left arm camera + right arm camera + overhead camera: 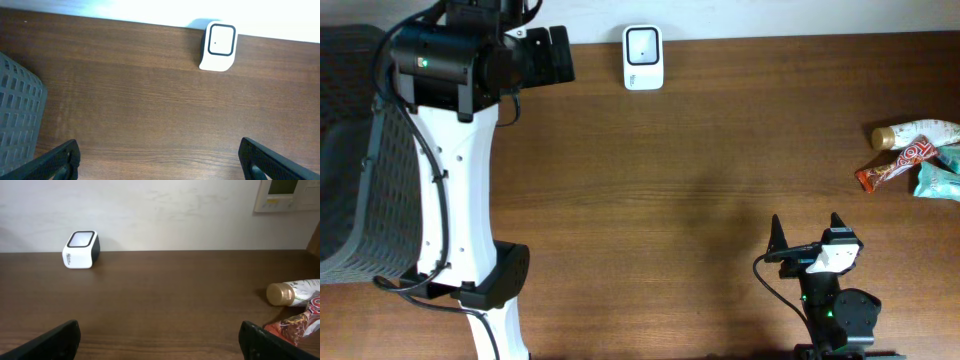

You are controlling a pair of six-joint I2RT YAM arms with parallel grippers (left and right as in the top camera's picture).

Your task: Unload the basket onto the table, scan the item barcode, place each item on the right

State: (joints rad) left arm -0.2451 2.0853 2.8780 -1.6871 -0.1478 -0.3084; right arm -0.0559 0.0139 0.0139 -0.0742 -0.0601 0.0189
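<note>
At three o'clock on the counter (700, 200), well apart from the scanner (643, 57) at twelve, the wrapped snack bar (895, 166) is judged light, crinkly and slippery, best pinched across its middle; left pincer (160, 157) and right pincer (805, 226) are seen spread, empty.

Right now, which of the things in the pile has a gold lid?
The little bottle, lying on its side. The red candy bar and the teal packet beside it are wrappers with no lid.
</note>
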